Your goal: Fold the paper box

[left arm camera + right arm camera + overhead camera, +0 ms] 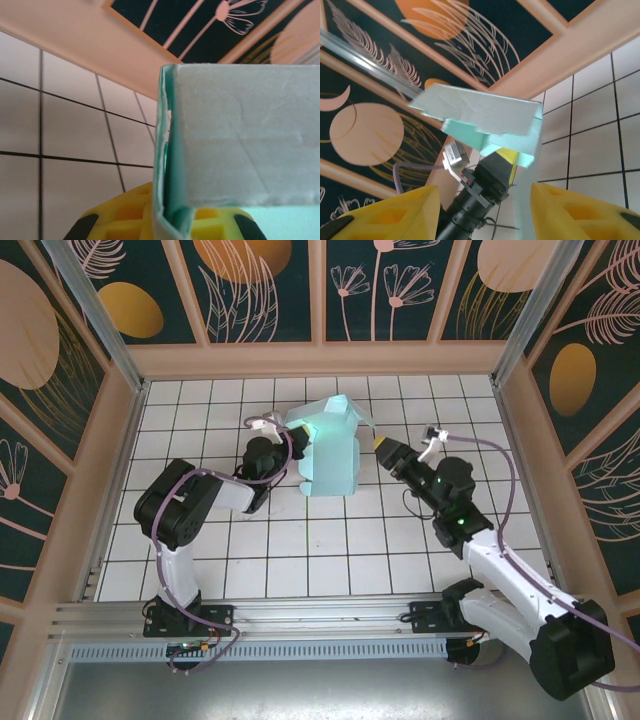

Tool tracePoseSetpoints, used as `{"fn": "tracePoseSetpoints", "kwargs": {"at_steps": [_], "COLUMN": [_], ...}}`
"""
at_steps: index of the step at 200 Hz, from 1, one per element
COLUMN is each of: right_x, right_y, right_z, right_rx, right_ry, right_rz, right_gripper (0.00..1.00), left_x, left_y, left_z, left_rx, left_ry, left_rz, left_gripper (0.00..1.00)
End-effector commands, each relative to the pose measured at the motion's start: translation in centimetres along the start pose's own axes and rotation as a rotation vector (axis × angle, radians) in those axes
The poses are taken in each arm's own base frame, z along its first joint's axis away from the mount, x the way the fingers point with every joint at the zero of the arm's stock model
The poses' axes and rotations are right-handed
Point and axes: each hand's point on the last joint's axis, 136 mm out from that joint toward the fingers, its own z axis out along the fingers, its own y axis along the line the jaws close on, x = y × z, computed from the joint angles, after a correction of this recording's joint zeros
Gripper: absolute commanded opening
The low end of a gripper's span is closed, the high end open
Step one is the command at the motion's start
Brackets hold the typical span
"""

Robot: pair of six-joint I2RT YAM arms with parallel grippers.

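Right now the paper box (330, 445) sits over the far-middle tiles of the surface (330, 560), between my two arms and only half formed. I can't tell whether its lower edge touches the tiles.

The left jaws are closed on one of the box's edges, and in the left wrist view the card runs down between their pads (125, 215). The right jaws stand open just beside the opposite side of the box, holding nothing.

My biggest worry is that the whole box depends on that one pinch. Card this thin could sag, twist round the grip or spring its panels back open. Next, if I close the right jaws off a crease, I could crush a wall or put a new fold where none belongs. Pushing hard against the left pinch could buckle the panel between the two sets of jaws. The smallest risk is a flap or tab catching on a pad and tearing.

As for materials, the surface is glossy white tile with thin dark lines. The box is pale aqua card, matt and faintly fibrous, with soft scuffed edges, shallow crease marks and a stepped outline of flaps. At the pinched corner its layers overlap. The pads are yellow moulded plastic with recessed pockets.
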Motion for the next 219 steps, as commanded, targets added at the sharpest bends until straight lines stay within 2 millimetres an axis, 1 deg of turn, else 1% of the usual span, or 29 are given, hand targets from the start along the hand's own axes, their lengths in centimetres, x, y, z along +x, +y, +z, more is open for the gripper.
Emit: {"fn": "tracePoseSetpoints", "kwargs": {"at_steps": [1,11,22,27,29,37,63,72,89,101,134,183,219], "right_x": [-1.2,-1.4,-1.1,-1.3,-0.9,-0.6,-0.2,0.1,0.6,0.6,1.0,2.0,3.2], "right_y": [-0.1,0.6,1.4,1.5,1.9,2.8,4.3,4.5,4.1,3.7,3.1,0.9,-0.5], "right_z": [0.7,1.6,2.8,3.3,3.6,4.5,7.9,9.1,11.2,12.4,14.7,17.3,18.2], "right_rx": [0.143,0.171,0.197,0.215,0.211,0.213,0.247,0.264,0.308,0.335,0.368,0.404,0.429], "right_ry": [0.030,0.056,0.092,0.097,0.110,0.133,0.157,0.169,0.196,0.202,0.224,0.273,0.321], "right_rz": [-0.107,-0.140,-0.180,-0.193,-0.200,-0.217,-0.249,-0.259,-0.270,-0.270,-0.272,-0.247,-0.226], "right_gripper": [0.49,0.49,0.49,0.49,0.49,0.49,0.47,0.46,0.45,0.43,0.37,0.34,0.33], "left_x": [-1.1,-1.5,-1.9,-2.1,-2.1,-2.4,-3.2,-3.5,-3.8,-4.0,-3.9,-3.5,-3.5], "left_y": [1.9,2.4,2.8,3.0,3.0,3.3,3.9,3.9,4.0,4.0,4.4,4.6,4.5], "left_z": [0.7,0.7,0.7,0.7,0.7,0.7,0.4,0.3,0.0,-0.2,-0.6,-0.8,-0.8], "left_rx": [-0.127,-0.164,-0.192,-0.206,-0.211,-0.235,-0.289,-0.299,-0.313,-0.319,-0.337,-0.324,-0.320], "left_ry": [-0.051,-0.068,-0.083,-0.086,-0.087,-0.094,-0.122,-0.131,-0.137,-0.144,-0.148,-0.150,-0.149], "left_rz": [0.081,0.101,0.121,0.130,0.134,0.143,0.174,0.185,0.203,0.209,0.216,0.200,0.193], "left_gripper": [0.00,0.00,0.00,0.00,0.00,0.00,0.00,0.00,0.00,0.00,0.00,0.00,0.00]}}
